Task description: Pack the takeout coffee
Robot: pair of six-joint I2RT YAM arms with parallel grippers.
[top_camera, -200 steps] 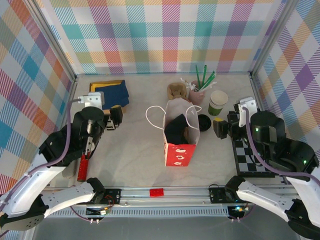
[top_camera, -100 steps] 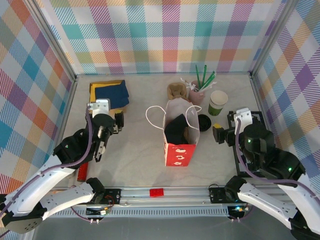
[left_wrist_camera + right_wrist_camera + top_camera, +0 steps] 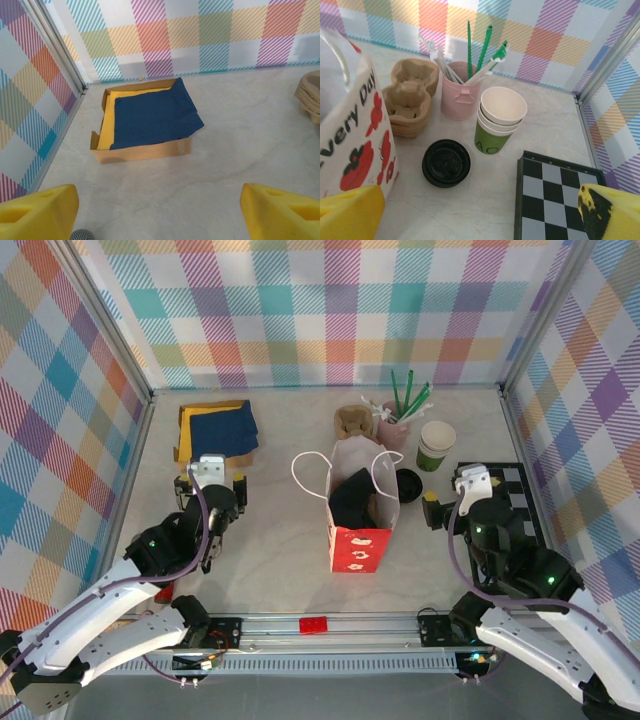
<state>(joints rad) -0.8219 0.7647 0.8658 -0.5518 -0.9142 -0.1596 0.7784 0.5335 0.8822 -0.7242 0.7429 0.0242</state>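
A white paper bag with red print [image 3: 358, 530] stands open at the table's middle, its side also at the left edge of the right wrist view [image 3: 355, 140]. Inside it sit a dark shape [image 3: 350, 498] and a brown piece; I cannot tell whether that is the takeout coffee. My left gripper [image 3: 211, 487] [image 3: 160, 215] is open over bare table, short of the napkin box. My right gripper [image 3: 455, 502] [image 3: 480, 215] is open, near a stack of black lids [image 3: 446, 163] [image 3: 408, 484] and lidless green cups [image 3: 499, 120] [image 3: 436, 445].
A cardboard box of blue and yellow napkins [image 3: 145, 120] [image 3: 215, 428] lies far left. Brown cup carriers [image 3: 412, 97] [image 3: 352, 422] and a pink cup of green straws [image 3: 462, 90] [image 3: 397, 425] stand behind the bag. A checkered board [image 3: 555, 200] [image 3: 500, 530] lies right. Checked walls enclose the table.
Both arms have drawn back toward the near edge. The left gripper's fingers have spread a little wider. The right gripper stays open.
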